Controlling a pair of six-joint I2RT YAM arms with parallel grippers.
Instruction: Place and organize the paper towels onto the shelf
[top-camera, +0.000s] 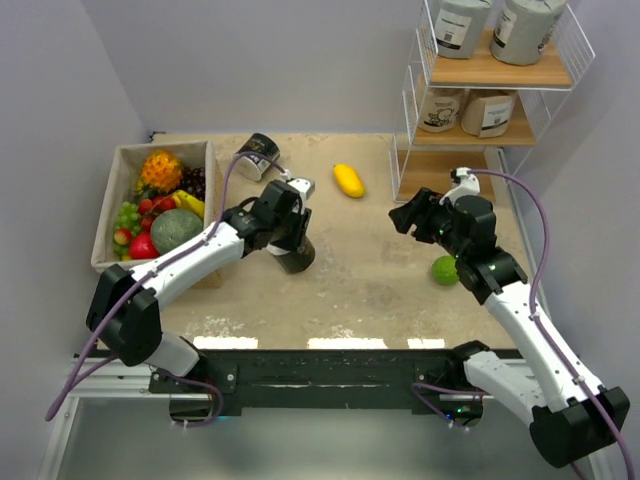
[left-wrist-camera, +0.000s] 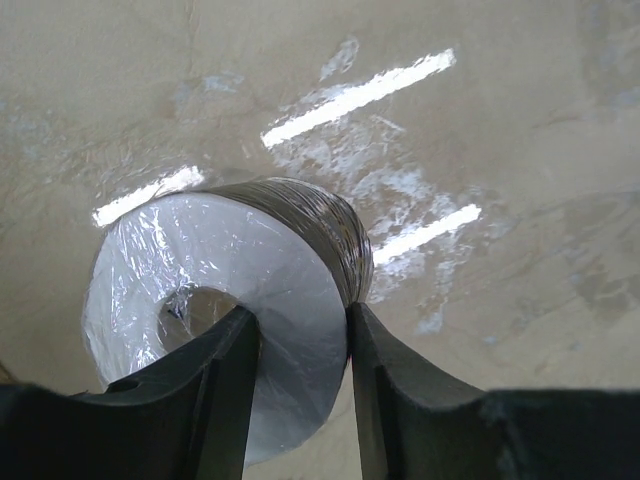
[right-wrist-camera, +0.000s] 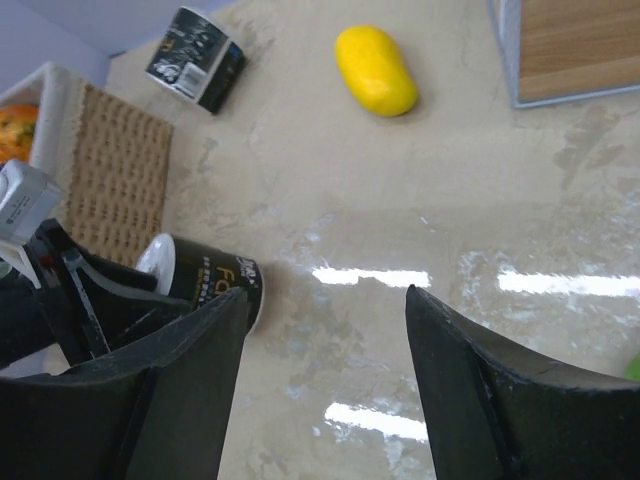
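My left gripper (top-camera: 292, 236) is shut on a black paper towel roll (top-camera: 297, 257) at the table's middle; in the left wrist view my gripper (left-wrist-camera: 300, 330) pinches the white end wall of that roll (left-wrist-camera: 240, 270), one finger in its core. The same roll shows in the right wrist view (right-wrist-camera: 210, 282). A second black roll (top-camera: 258, 156) lies at the back left, also in the right wrist view (right-wrist-camera: 195, 58). The shelf (top-camera: 560, 75) at the back right holds two grey rolls (top-camera: 528, 28) on top and two tan rolls (top-camera: 488, 112) on the middle board. My right gripper (top-camera: 408, 215) is open and empty (right-wrist-camera: 325, 295).
A low box of fruit (top-camera: 112, 205) stands at the left. A yellow fruit (top-camera: 348, 180) lies at the back middle, also in the right wrist view (right-wrist-camera: 376, 70). A green fruit (top-camera: 445, 270) lies by my right arm. The shelf's bottom board (right-wrist-camera: 580, 45) is bare.
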